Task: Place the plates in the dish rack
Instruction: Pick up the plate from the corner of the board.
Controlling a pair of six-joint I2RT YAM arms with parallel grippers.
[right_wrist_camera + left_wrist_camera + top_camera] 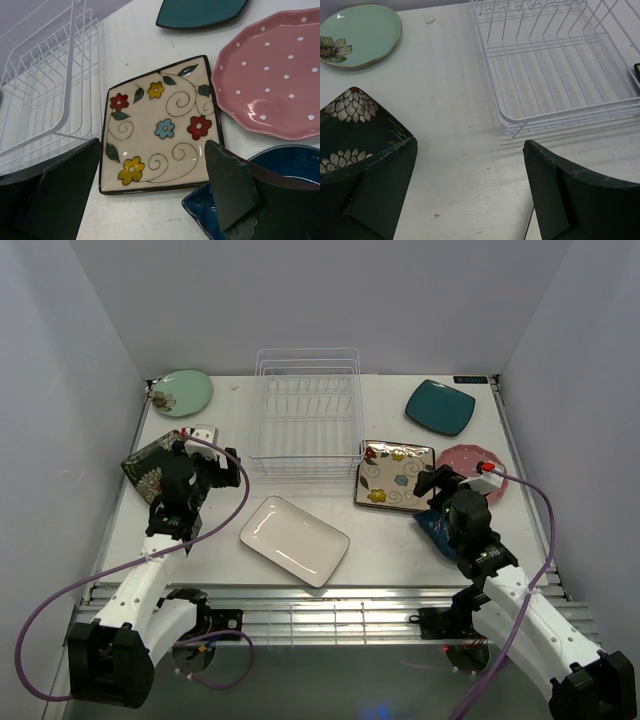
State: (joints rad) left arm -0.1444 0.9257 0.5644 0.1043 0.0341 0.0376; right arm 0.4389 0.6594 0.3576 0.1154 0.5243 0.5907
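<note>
The white wire dish rack (pixel 305 415) stands empty at the back centre. A pale green plate (pixel 182 392) lies back left and a dark floral plate (pixel 150 468) at the left. A white rectangular plate (pixel 294 540) lies front centre. A teal square plate (pixel 440 406), a patterned square plate (pixel 395 476), a pink plate (pixel 475 468) and a dark blue plate (pixel 437 528) lie at the right. My left gripper (pixel 470 145) is open over bare table, between the floral plate (pixel 350 120) and the rack (pixel 492 85). My right gripper (pixel 154 145) is open above the patterned plate (pixel 160 125).
White walls close in the table on the left, back and right. The right wrist view shows the pink plate (pixel 270 85), the teal plate (pixel 200 12), the blue plate (pixel 202 212) and the rack (pixel 67 90) around the patterned plate. The green plate (pixel 362 32) lies beyond the floral one.
</note>
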